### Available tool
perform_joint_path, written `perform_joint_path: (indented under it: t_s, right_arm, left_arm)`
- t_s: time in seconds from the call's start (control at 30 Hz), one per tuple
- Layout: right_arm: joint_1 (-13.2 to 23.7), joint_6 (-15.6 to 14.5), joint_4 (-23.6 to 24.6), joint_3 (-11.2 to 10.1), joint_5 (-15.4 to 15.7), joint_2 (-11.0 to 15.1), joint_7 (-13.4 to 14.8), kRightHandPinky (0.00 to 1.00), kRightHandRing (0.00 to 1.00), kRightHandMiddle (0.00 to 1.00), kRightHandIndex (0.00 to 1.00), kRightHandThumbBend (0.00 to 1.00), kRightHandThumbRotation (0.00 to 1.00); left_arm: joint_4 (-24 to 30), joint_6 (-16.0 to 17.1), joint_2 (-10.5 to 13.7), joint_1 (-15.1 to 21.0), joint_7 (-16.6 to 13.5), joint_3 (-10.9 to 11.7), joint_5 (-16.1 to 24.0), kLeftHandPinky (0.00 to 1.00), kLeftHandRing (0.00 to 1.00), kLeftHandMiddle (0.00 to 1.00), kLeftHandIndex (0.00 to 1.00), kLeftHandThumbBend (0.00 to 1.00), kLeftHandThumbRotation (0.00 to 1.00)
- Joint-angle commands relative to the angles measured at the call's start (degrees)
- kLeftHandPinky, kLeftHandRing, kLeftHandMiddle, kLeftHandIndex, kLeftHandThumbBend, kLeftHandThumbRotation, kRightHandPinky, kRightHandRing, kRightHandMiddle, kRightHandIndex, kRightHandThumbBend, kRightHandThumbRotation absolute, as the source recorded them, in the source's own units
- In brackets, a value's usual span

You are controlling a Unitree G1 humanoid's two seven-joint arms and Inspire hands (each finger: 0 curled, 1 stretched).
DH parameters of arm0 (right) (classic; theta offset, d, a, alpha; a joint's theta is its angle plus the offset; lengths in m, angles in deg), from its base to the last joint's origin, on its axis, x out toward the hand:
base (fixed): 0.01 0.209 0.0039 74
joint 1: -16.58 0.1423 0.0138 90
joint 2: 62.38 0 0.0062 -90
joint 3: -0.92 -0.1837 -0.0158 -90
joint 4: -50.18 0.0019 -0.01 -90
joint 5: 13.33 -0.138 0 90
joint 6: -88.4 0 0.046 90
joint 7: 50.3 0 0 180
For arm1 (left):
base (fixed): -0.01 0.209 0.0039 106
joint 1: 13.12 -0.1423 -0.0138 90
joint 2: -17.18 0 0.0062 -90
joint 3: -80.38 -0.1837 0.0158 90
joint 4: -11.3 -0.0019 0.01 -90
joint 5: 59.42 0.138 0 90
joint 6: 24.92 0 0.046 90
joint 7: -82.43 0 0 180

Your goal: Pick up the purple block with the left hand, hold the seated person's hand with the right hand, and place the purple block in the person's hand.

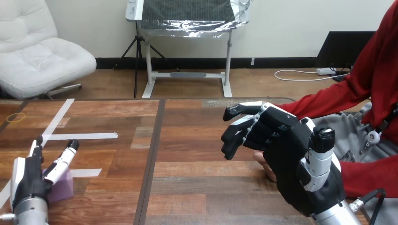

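- Straddling the purple block (63, 187), my left hand (28, 180) is spread wide with straight fingers, near left on the table (197, 187).
- Block looks light, rigid and smooth; I'd pinch opposite flat faces.
- My right hand (291, 164) hangs over the person's hand (265, 166); I cannot tell its grip.

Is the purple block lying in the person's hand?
No, the purple block rests on the table at the left hand.
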Motion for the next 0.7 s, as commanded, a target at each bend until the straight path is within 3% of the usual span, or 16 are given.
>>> perform_joint_path:
  t_s: [0.0, 0.67]
  right_arm:
    - [3.0, 0.4, 2.0, -0.6, -0.6, -0.1, 0.1, 0.38, 0.47, 0.53, 0.63, 0.92, 1.00]
    - [3.2, 0.9, 1.4, -0.5, -0.5, -0.4, -0.1, 0.37, 0.47, 0.53, 0.63, 0.92, 1.00]
  left_arm:
    - [1.1, -0.3, -3.0, 3.4, 2.1, -2.0, -0.9, 0.87, 0.95, 0.97, 0.97, 0.64, 0.63]
    - [2.0, -0.5, -3.1, 3.7, 4.9, -2.1, -2.3, 0.92, 0.97, 0.98, 0.97, 0.64, 0.66]
